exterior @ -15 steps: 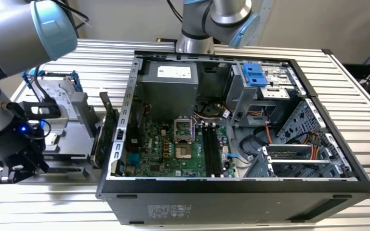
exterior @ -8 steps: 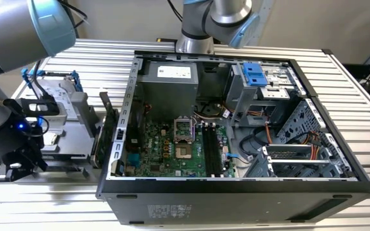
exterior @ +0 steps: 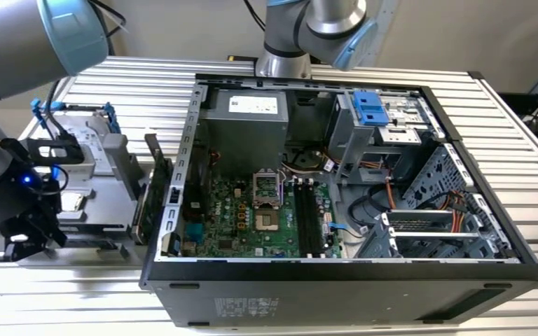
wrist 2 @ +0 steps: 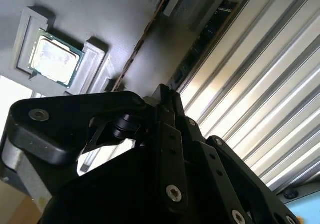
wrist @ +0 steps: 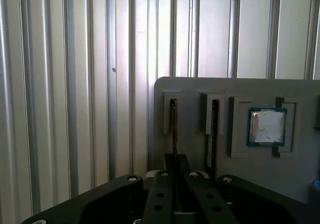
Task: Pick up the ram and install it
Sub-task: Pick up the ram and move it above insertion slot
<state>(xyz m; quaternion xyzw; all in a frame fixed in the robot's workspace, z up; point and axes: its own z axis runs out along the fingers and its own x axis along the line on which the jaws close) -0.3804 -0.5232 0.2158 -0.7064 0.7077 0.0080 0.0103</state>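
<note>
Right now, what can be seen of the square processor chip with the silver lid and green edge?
The square processor chip has a silver metal lid, slightly mottled, framed by a thin green board edge. It lies flat, lid up, in a square recess of the grey holder plate. Only the recess touches it.

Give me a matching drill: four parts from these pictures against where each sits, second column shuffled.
1 ram
2 processor chip
3 motherboard
4 blue drive caddy

a square recess in the grey holder
b flat inside the open computer case
c on edge in a narrow holder slot
d mounted on the metal drive cage

Pairs: 1-c, 2-a, 3-b, 4-d
</note>
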